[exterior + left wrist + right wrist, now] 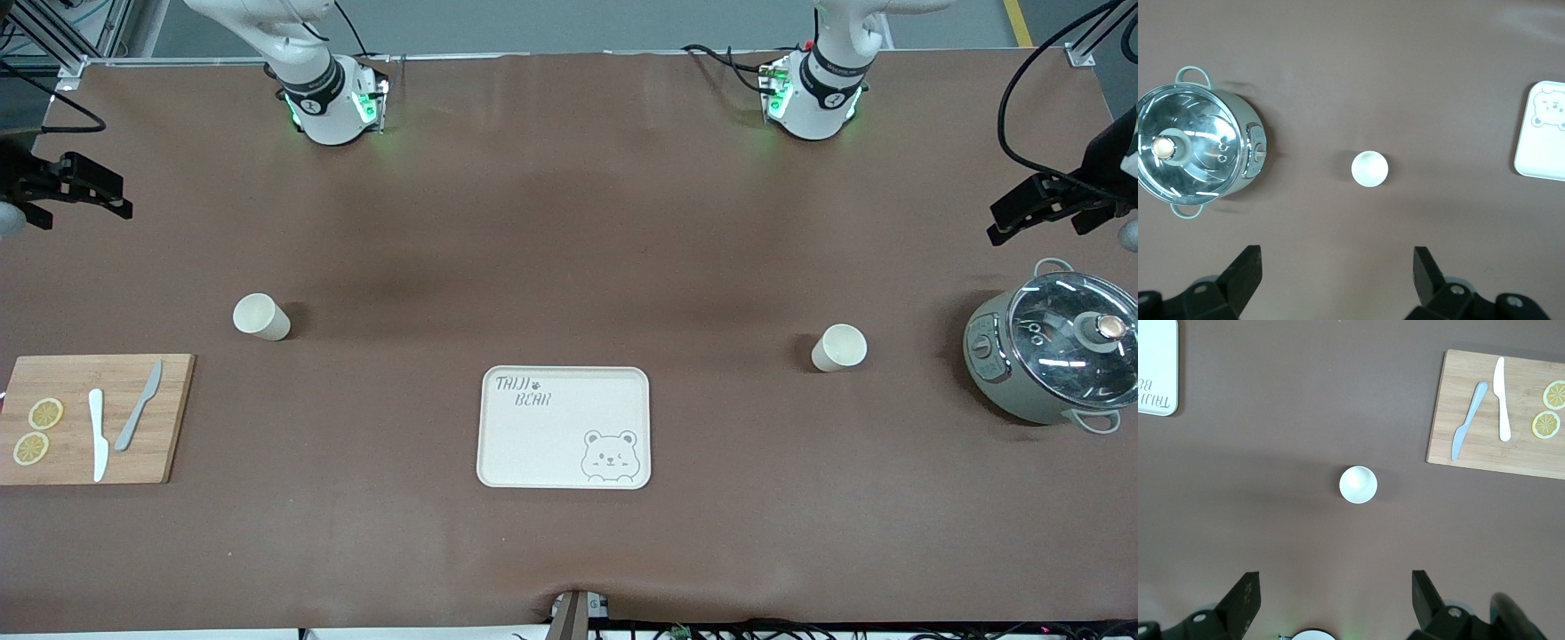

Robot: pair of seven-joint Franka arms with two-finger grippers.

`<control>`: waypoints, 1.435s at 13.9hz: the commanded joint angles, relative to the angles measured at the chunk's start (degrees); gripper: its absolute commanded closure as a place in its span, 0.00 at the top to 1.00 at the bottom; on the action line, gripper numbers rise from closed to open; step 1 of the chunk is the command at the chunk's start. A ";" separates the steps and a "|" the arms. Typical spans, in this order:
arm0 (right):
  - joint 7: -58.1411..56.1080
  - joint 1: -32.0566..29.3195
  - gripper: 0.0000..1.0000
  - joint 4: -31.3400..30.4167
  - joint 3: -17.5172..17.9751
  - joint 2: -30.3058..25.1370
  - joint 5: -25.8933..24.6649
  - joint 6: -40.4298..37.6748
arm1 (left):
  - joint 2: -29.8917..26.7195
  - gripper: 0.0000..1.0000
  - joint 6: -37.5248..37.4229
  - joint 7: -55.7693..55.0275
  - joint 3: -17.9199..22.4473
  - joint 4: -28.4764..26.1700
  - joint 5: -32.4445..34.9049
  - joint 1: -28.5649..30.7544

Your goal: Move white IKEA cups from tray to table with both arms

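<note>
Two white IKEA cups stand upright on the brown table. One cup [261, 316] is toward the right arm's end and shows in the right wrist view [1358, 485]. The other cup [839, 348] is toward the left arm's end and shows in the left wrist view [1369, 169]. My right gripper [123, 197] [1336, 580] is open and empty, high over the table at the right arm's end. My left gripper [994, 222] [1337, 257] is open and empty, high over the table at the left arm's end, near the pot. Neither gripper touches a cup.
A cream bear-printed tray [569, 418] lies mid-table, nearer the front camera than both cups. A wooden board [71, 378] with two knives and lemon slices lies at the right arm's end. A lidded grey pot [1053, 356] stands beside the left arm's cup.
</note>
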 commanded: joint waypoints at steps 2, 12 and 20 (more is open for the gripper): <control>0.17 -0.35 1.00 0.43 0.47 -0.31 -1.21 -0.15 | -0.35 1.00 0.18 1.07 -0.40 -0.40 0.95 -0.23; 1.22 -0.79 1.00 0.96 0.21 -0.31 0.81 1.17 | 0.80 1.00 0.09 1.16 -1.19 -0.31 1.13 -0.32; 8.57 -0.35 1.00 1.58 0.47 -0.31 0.72 1.26 | 0.80 1.00 0.09 0.90 -1.89 -0.31 1.13 -0.41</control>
